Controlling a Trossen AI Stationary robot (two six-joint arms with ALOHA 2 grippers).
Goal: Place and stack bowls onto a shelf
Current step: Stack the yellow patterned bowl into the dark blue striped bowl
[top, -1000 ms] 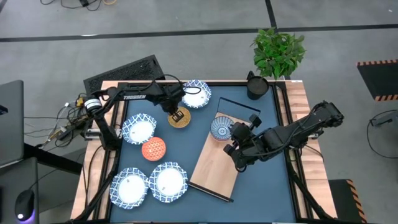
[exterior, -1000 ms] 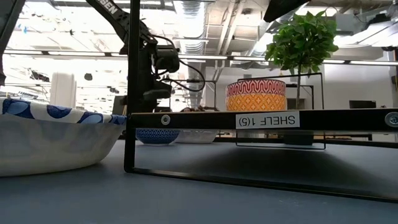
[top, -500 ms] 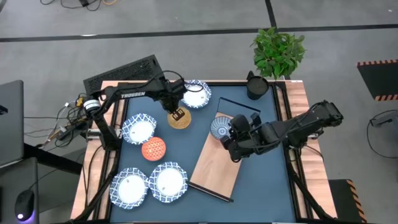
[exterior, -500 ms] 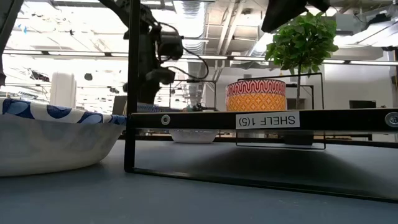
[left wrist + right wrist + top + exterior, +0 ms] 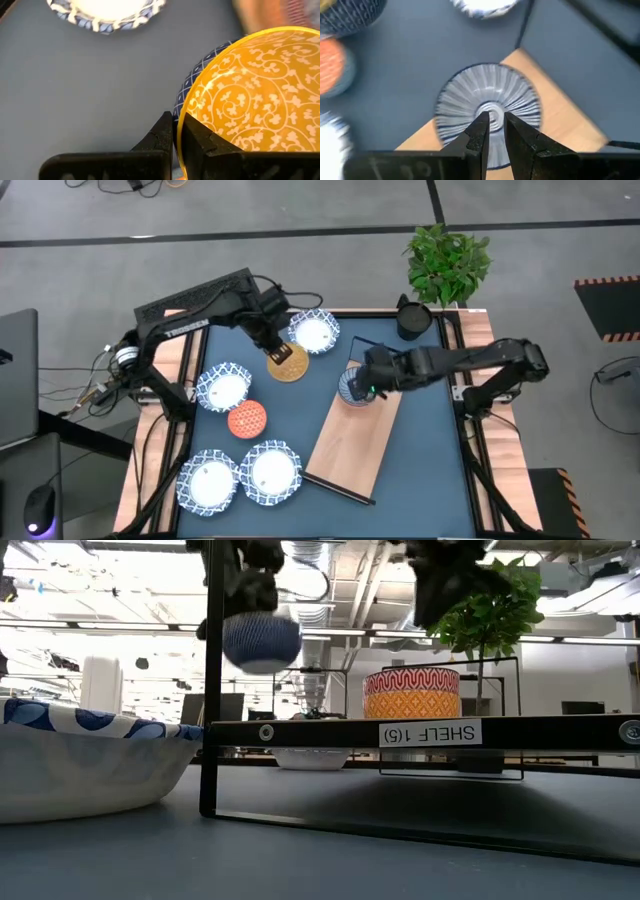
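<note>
High view: the left gripper (image 5: pixel 272 346) sits at the far edge of a yellow-orange bowl (image 5: pixel 288 366), by a white bowl with a blue rim (image 5: pixel 315 332); its fingertips are lost under the dark wrist; the right gripper (image 5: pixel 366 385) hangs over a grey-blue striped bowl (image 5: pixel 352 388) on the far end of the shelf (image 5: pixel 350 442), covering part of that bowl; three more white blue-rimmed bowls (image 5: pixel 222 387) and a red-orange bowl (image 5: pixel 247 420) lie on the blue table (image 5: pixel 420 450); a dark pot (image 5: pixel 413 319) and a plant (image 5: pixel 448 262) stand at the far corner.

Low view: a blurred blue bowl underside (image 5: pixel 261 641) hangs in the air above the shelf's dark edge (image 5: pixel 420 733), beside a black frame post; the gripper above it is cut off by the picture's top; a red and orange patterned bowl (image 5: pixel 411 692) stands on the shelf; a large white bowl with blue marks (image 5: pixel 90 765), close by, is cut off at the side.

Left wrist view: the left gripper's fingers (image 5: pixel 165 134) are pinched on the rim of the yellow-orange bowl (image 5: pixel 255 95), one inside and one outside; its blue latticed outer wall (image 5: pixel 200 70) shows; the bowl runs out of the picture.

Right wrist view: the right gripper's fingers (image 5: pixel 479 131) stand narrowly apart over the centre of the striped bowl (image 5: pixel 487 107), holding nothing; whether they touch it I cannot tell; the bowl's near side is hidden behind them.
</note>
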